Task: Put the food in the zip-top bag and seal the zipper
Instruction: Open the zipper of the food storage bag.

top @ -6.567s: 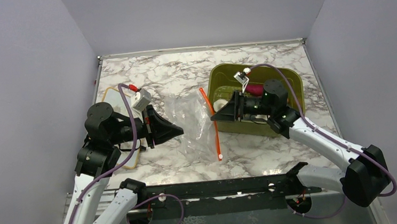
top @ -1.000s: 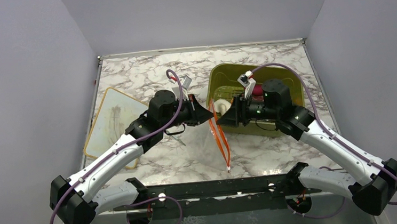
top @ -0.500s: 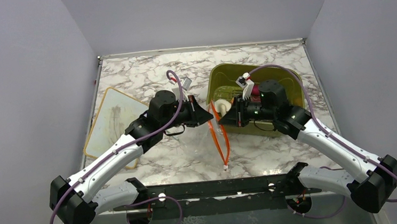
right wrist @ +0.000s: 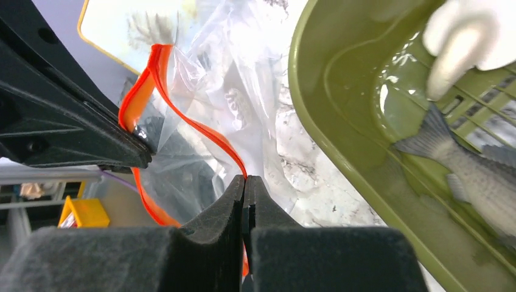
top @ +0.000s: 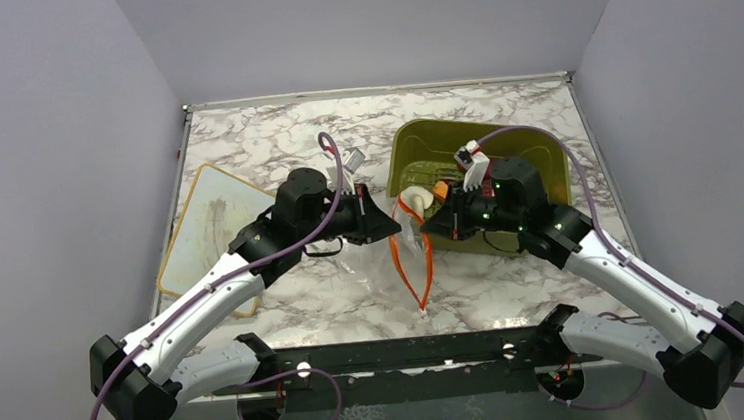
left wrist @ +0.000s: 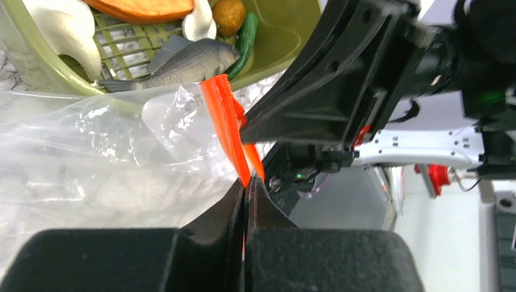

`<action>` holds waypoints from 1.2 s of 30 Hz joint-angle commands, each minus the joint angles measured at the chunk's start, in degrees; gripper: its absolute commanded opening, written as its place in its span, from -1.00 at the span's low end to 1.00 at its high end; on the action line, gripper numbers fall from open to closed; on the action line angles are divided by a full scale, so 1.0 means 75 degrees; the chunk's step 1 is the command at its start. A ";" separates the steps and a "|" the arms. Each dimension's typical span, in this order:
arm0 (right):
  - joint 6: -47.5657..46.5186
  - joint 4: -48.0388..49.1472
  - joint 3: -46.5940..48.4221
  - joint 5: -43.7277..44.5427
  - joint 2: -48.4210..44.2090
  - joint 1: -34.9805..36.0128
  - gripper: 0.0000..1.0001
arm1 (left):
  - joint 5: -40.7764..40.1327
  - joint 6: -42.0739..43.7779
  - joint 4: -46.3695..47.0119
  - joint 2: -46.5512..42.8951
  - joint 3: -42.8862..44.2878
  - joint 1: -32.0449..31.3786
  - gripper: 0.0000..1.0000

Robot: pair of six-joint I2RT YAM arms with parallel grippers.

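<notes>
The clear zip-top bag [top: 373, 270] lies between the two arms, and its red-orange zipper [top: 415, 267] gapes in a loop. My left gripper [top: 393, 230] is shut on one lip of the zipper [left wrist: 225, 115], seen at its tips [left wrist: 246, 180]. My right gripper [top: 428, 228] is shut on the opposite lip [right wrist: 188, 125], seen at its tips [right wrist: 244, 180]. The food sits in the olive-green tub [top: 534, 147]: a white mushroom [left wrist: 67, 30], an orange slice [left wrist: 143, 7], a small round orange piece [left wrist: 229, 10], a green bit [left wrist: 246, 39] and a grey toy fish [left wrist: 182, 64].
A tan-rimmed white board [top: 211, 223] lies at the left of the marble table [top: 282, 137]. The tub stands right behind the right gripper, close to the bag's mouth. Grey walls close in the table on three sides.
The right gripper has shut on the zipper's right lip. The strip's two sides now stand further apart in a loop. The left gripper has kept its hold.
</notes>
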 commanded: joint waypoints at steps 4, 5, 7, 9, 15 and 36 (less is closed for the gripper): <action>-0.0240 -0.1177 0.0080 0.2115 -0.1124 0.0023 -0.97 | 0.0767 0.1264 -0.1468 -0.0696 0.0160 -0.0052 -1.00; -0.0224 -0.1223 0.0045 0.2262 -0.1262 0.0024 -0.97 | 0.0799 0.1373 -0.1587 -0.0797 0.0151 -0.0047 -1.00; -0.0223 -0.1149 -0.0058 0.2289 -0.1534 0.0024 -0.97 | 0.0900 0.1540 -0.1728 -0.0988 0.0154 -0.0051 -1.00; -0.0239 -0.0962 -0.0144 0.2053 -0.1734 0.0025 -0.97 | 0.1116 0.1648 -0.1798 -0.1063 0.0226 -0.0046 -1.00; -0.0316 -0.0186 -0.0176 0.0456 -0.1568 0.0022 -0.97 | 0.1088 0.2076 -0.2332 -0.1276 0.0574 -0.0044 -0.82; 0.2967 0.3521 -0.0382 0.0364 0.0038 0.0061 -0.97 | -0.1351 0.1789 -0.1761 -0.2042 0.0342 -0.0048 0.59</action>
